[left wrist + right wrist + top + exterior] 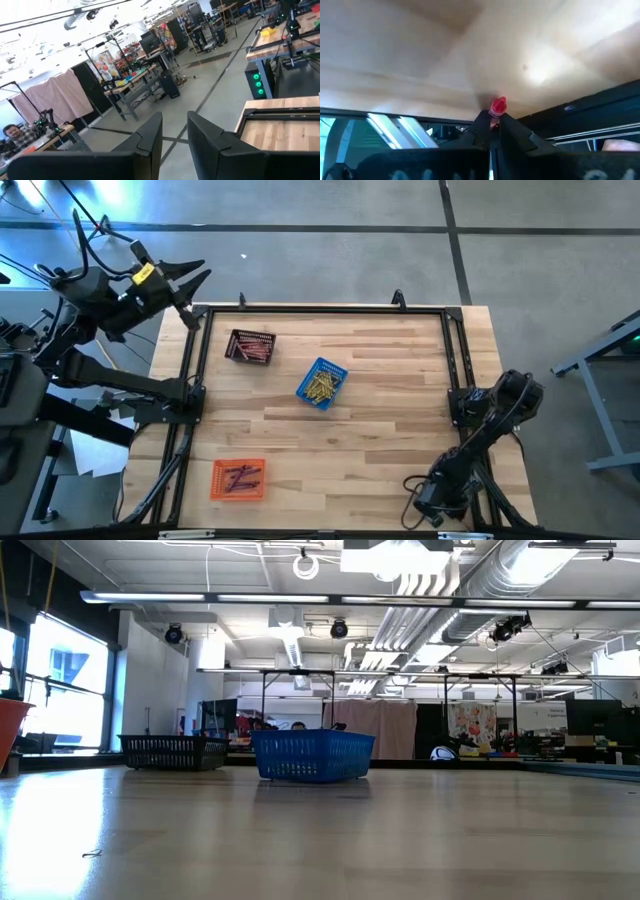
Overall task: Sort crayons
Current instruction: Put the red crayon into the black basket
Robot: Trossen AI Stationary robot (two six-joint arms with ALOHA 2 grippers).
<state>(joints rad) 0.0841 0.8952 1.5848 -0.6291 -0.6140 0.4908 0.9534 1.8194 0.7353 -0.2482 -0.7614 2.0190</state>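
Note:
Three mesh baskets stand on the wooden table [380, 430]. The black basket [250, 346] holds red crayons, the blue one [321, 383] yellow crayons, and the orange one [238, 479] purple crayons. My right gripper [493, 122] is low at the table's near right corner [432, 500], shut on a red crayon [498, 107]. My left gripper [175, 137] is raised beyond the far left corner [192, 278]. It is open, points level and has nothing between its fingers. My right gripper pinches the red crayon between its two fingertips, and one end of the crayon [498, 105] sticks out just past them. The fingers slant down toward the tabletop. I cannot tell whether the crayon's free end touches the wood.
A black metal frame [455, 350] runs along the table's edges, close beside my right arm. In the low view the blue basket [312, 756] and the black basket [172, 751] stand far back, and the orange basket [12, 730] is at the left edge.

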